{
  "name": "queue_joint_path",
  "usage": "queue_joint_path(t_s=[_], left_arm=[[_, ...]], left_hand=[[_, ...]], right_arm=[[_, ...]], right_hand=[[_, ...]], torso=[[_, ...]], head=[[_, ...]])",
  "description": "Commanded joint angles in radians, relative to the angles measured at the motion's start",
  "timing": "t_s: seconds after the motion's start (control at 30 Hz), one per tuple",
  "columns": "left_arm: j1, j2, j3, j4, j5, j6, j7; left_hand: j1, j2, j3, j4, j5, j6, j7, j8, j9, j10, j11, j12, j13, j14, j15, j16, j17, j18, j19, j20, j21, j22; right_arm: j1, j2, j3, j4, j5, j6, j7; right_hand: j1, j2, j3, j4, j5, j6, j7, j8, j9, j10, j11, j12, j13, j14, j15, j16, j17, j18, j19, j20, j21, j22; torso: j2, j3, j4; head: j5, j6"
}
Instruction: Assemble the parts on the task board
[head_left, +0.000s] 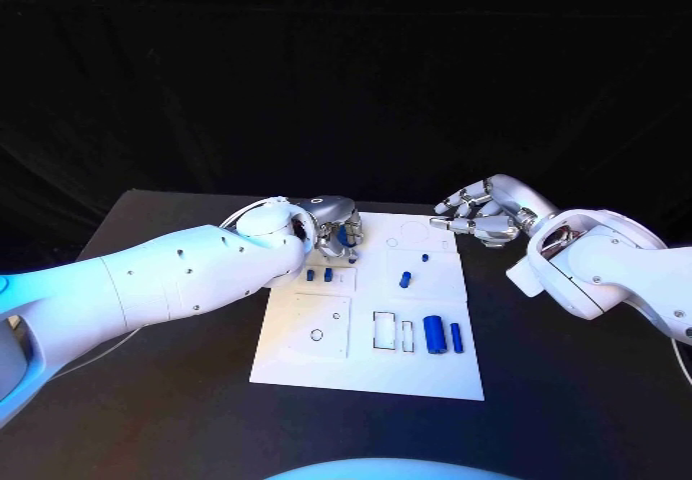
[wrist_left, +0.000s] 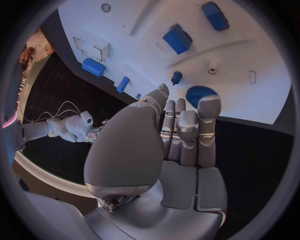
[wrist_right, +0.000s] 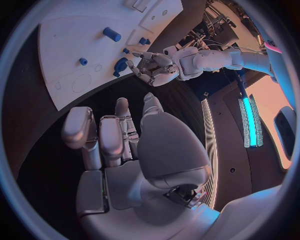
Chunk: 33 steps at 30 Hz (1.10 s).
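Parts (head_left: 434, 329) partly seated on task board (head_left: 368, 375); left hand (head_left: 335, 228) curled empty near blue disc (wrist_left: 200, 94), right hand (head_left: 483, 215) loosely curled, empty; next, probably grasping that disc.

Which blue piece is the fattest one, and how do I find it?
Find the white task board mid-table and go to its near edge. Two blue pieces lie side by side there; the fat cylinder is the left one, thicker than its thin neighbour.

I can read no text, label, brand, number or sign anywhere here, neither on the task board (head_left: 368, 345), which bears only faint drawn outlines, nor on the blue parts (head_left: 434, 330) lying on it.
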<state>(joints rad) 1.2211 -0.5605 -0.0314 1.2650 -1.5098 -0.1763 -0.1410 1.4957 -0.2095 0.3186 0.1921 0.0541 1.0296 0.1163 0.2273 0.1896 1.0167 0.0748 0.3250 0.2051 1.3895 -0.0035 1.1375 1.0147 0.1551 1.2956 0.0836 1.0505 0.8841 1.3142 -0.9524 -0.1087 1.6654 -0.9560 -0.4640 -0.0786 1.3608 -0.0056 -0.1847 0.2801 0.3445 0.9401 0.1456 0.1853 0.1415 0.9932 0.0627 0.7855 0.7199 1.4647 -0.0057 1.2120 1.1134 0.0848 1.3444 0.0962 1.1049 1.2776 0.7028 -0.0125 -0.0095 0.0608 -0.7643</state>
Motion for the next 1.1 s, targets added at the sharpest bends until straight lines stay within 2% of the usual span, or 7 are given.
queue_joint_path(t_s=[0.03,0.33,0.83,1.1], left_arm=[[-0.002,0.006,0.001,-0.004,-0.062,0.059,-0.027],[-0.005,0.010,0.001,-0.010,-0.069,0.094,-0.035],[-0.013,0.022,0.001,-0.026,-0.066,0.087,-0.034],[-0.016,0.027,0.001,-0.032,-0.062,0.083,-0.031]], left_hand=[[-0.006,-0.006,0.008,0.001,-0.003,0.010,0.002,-0.006,-0.003,0.010,0.000,-0.007,-0.005,0.014,0.000,0.014,0.008,-0.022,0.011,0.000,0.019,0.019],[-0.012,-0.006,0.018,-0.001,-0.003,0.021,0.004,-0.016,-0.011,0.032,-0.003,-0.015,-0.019,0.027,-0.002,0.043,0.026,-0.028,0.022,-0.001,0.052,0.057],[-0.006,0.000,0.051,-0.010,-0.003,0.033,0.005,-0.037,-0.023,0.071,-0.007,-0.036,-0.041,0.040,-0.005,0.077,0.044,-0.034,0.030,-0.003,0.090,0.100],[-0.002,0.002,0.077,-0.017,-0.003,0.036,0.007,-0.052,-0.031,0.088,-0.007,-0.052,-0.054,0.043,-0.006,0.089,0.048,-0.036,0.032,-0.003,0.104,0.116]], right_arm=[[-0.001,0.000,0.000,0.001,-0.011,-0.005,0.014],[-0.001,0.000,0.000,0.002,-0.012,-0.005,0.013],[-0.001,0.000,0.000,0.004,-0.012,-0.002,0.011],[-0.001,0.001,0.000,0.003,-0.012,0.000,0.010]], right_hand=[[0.010,-0.003,-0.008,-0.001,0.006,0.000,0.000,0.006,0.001,0.005,0.001,-0.008,-0.003,0.001,-0.008,-0.009,-0.003,0.018,-0.007,-0.003,-0.009,-0.002],[0.010,-0.003,-0.010,0.000,0.006,0.000,0.000,0.006,0.001,0.006,0.001,-0.012,-0.007,0.001,-0.008,-0.011,-0.005,0.018,-0.007,-0.003,-0.010,-0.003],[0.010,-0.003,-0.011,0.000,0.007,0.000,0.000,0.007,0.001,0.006,0.001,-0.014,-0.010,0.001,-0.008,-0.013,-0.006,0.018,-0.007,-0.003,-0.012,-0.004],[0.010,-0.003,-0.011,0.000,0.007,0.000,0.000,0.007,0.001,0.006,0.001,-0.014,-0.010,0.001,-0.008,-0.013,-0.006,0.018,-0.007,-0.003,-0.012,-0.004]], torso=[[0.001,0.0000,-0.0010],[0.001,0.0003,-0.0017],[0.001,-0.0008,0.0002],[0.000,0.0000,-0.0007]], head=[[-0.002,0.000],[-0.006,-0.003],[-0.010,-0.008],[-0.010,-0.009]])
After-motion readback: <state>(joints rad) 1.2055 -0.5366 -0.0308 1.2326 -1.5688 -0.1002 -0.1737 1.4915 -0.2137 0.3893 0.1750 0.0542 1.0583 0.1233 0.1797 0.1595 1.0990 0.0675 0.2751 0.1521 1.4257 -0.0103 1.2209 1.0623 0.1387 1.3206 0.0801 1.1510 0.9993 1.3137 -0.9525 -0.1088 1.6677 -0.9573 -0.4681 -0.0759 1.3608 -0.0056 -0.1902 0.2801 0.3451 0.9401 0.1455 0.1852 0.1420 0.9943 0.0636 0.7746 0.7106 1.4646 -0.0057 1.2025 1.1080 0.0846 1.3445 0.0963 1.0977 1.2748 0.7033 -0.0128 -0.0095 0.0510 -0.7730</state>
